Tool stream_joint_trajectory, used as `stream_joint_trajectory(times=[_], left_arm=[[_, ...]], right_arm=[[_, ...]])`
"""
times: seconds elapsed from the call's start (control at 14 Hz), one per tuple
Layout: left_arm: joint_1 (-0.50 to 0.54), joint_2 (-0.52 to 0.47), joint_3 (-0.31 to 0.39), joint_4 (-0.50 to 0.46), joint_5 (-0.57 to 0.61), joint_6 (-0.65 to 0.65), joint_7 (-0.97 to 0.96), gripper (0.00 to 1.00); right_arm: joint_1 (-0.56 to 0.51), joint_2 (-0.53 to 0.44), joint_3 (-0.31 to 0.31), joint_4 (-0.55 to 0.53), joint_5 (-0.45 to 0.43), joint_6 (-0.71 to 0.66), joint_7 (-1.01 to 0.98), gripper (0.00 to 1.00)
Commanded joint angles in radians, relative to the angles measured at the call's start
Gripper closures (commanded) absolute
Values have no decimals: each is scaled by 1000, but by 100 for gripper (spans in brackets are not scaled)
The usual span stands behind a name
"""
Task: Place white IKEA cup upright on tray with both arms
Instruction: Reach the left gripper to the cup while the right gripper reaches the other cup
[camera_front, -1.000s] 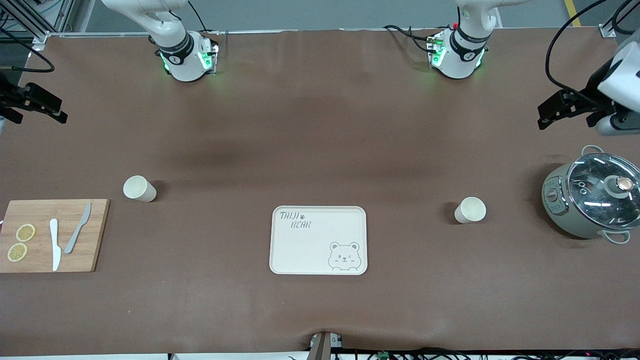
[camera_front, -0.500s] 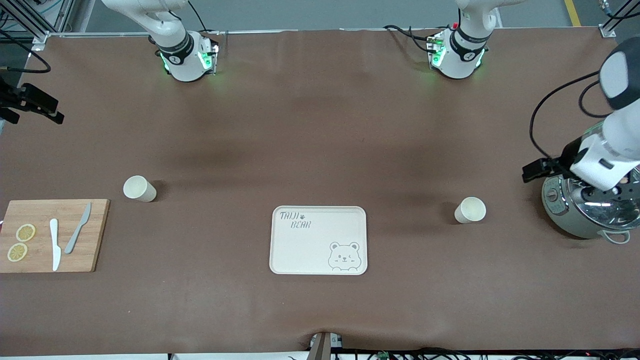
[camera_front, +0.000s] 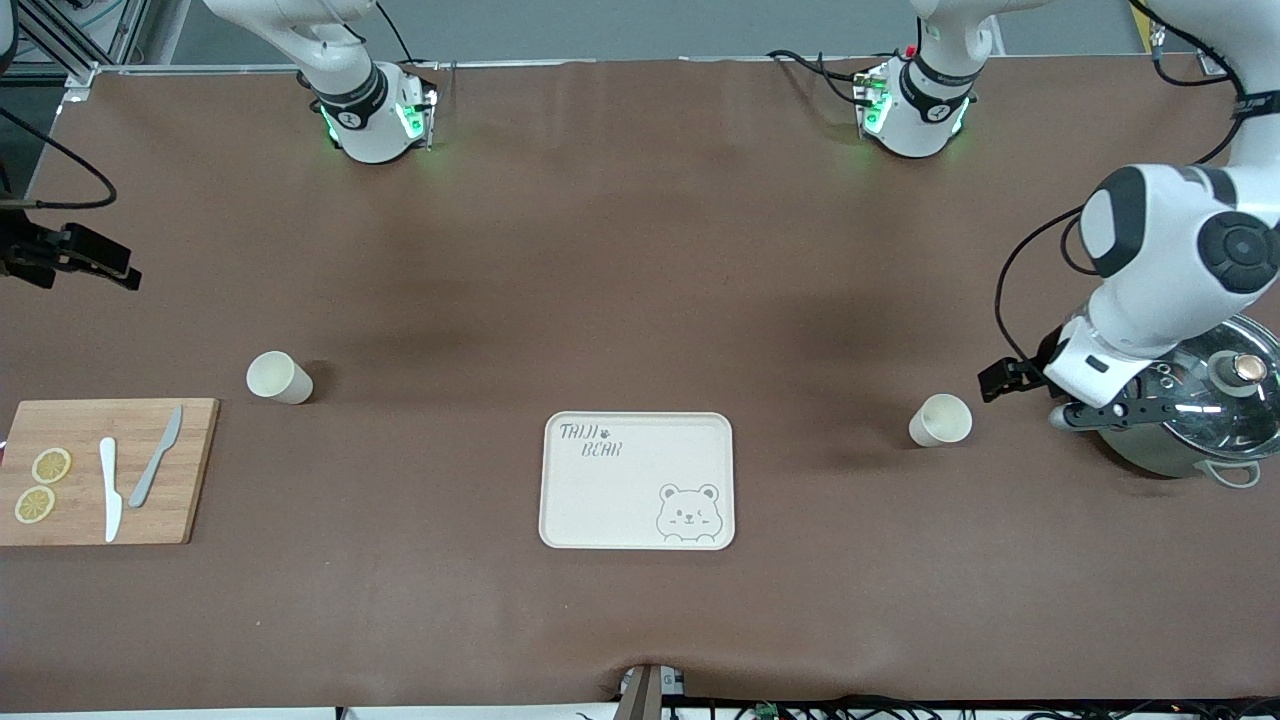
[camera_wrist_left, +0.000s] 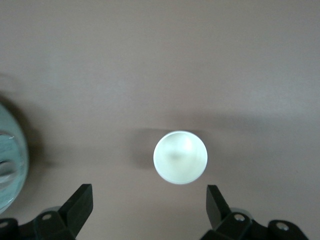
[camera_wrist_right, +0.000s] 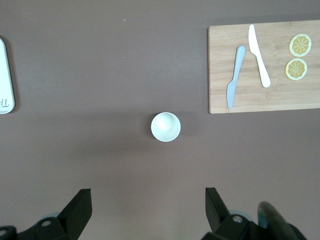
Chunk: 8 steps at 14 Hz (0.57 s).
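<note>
Two white cups stand on the brown table, and their mouths face up. One cup (camera_front: 940, 420) (camera_wrist_left: 180, 157) is toward the left arm's end. My left gripper (camera_front: 1003, 379) (camera_wrist_left: 147, 206) hangs open in the air beside it, between the cup and a pot, holding nothing. The other cup (camera_front: 279, 378) (camera_wrist_right: 165, 126) stands toward the right arm's end. High over that end's table edge, my right gripper (camera_front: 108, 265) (camera_wrist_right: 147, 207) is open and empty. The cream tray (camera_front: 637, 480) with bear drawing lies mid-table, bare.
A grey-green pot with a glass lid (camera_front: 1195, 410) (camera_wrist_left: 7, 165) sits under the left arm's wrist, close to that cup. A wooden cutting board (camera_front: 105, 470) (camera_wrist_right: 265, 67) carries two knives and two lemon slices near the other cup.
The left arm has swung in from the table's end and down, ending over the pot beside its cup. The right gripper has shifted slightly toward its cup. Cups and tray have not moved.
</note>
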<state>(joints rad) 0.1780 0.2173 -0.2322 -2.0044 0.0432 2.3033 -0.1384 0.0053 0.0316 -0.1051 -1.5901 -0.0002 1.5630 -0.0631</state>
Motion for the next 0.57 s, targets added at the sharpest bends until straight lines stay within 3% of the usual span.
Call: stream_joint_trajectory(times=[0.0,0.07,0.14,0.21,0.5], left_arm=[[6,55,-4,-66,-9,149,-1,0],[8,88,-4,-68,-9,177,-1,0],[8,109,-4,-68,-9,183,-1,17],[6,122,-4,-70,-9,186,-1,24],[9,165,-4,-70,-9,208,-1,29]], right_arm=[[-16,51,7,32,-6,-9,0,0],[-27,66,7,32,-6,-9,0,0],[-37,76,7,33,-4,-9,-6,0],[-41,79,7,35,-6,-9,-29,0],[-54,143,7,25,3,5,-37,0]])
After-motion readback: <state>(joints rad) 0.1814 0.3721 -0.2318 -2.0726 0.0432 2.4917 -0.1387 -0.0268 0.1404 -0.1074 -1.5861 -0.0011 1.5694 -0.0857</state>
